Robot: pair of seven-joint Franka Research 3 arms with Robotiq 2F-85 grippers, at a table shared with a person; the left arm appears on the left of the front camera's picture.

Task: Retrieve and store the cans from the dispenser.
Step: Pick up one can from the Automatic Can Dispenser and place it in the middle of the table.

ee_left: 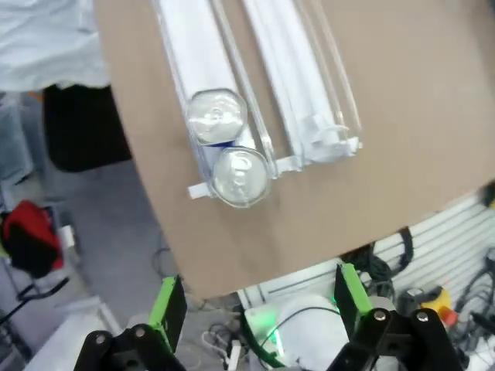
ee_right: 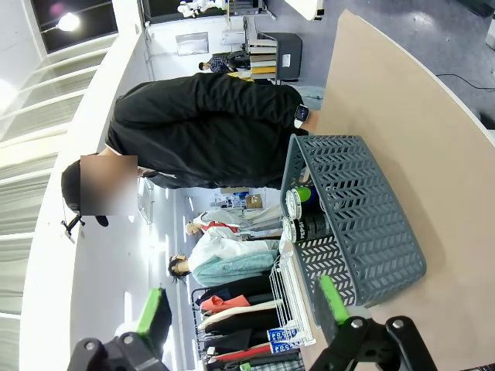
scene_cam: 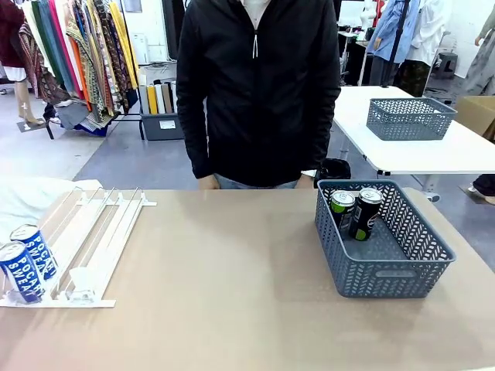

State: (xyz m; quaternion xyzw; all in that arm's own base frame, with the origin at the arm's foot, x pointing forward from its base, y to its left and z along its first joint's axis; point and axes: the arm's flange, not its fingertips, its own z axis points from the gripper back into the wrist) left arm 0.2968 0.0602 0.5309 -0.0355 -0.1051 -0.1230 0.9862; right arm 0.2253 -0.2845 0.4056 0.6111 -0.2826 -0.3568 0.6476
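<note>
Two Pocari Sweat cans (scene_cam: 22,270) sit at near end of dispenser (scene_cam: 93,232), leftmost lane, not yet taken. Black-green can (scene_cam: 341,210) and black can (scene_cam: 366,213) upright in grey basket (scene_cam: 387,274), stored. Judged about half done. Left gripper (ee_left: 259,297) spread, empty, short of dispenser end. Right gripper (ee_right: 241,301) spread, empty.

I have the dispenser (scene_cam: 93,232) lying at the near left, a sloped white and clear rack with two narrow lanes. Two blue-and-white Pocari Sweat cans (scene_cam: 35,249) stand touching, one behind the other, at the near end of its left lane, silver tops up. On the right, a black-and-green can (scene_cam: 341,210) and a black can (scene_cam: 366,213), possibly Pepsi though I can't read the print, stand side by side in the far left corner of the grey basket (scene_cam: 387,270).
</note>
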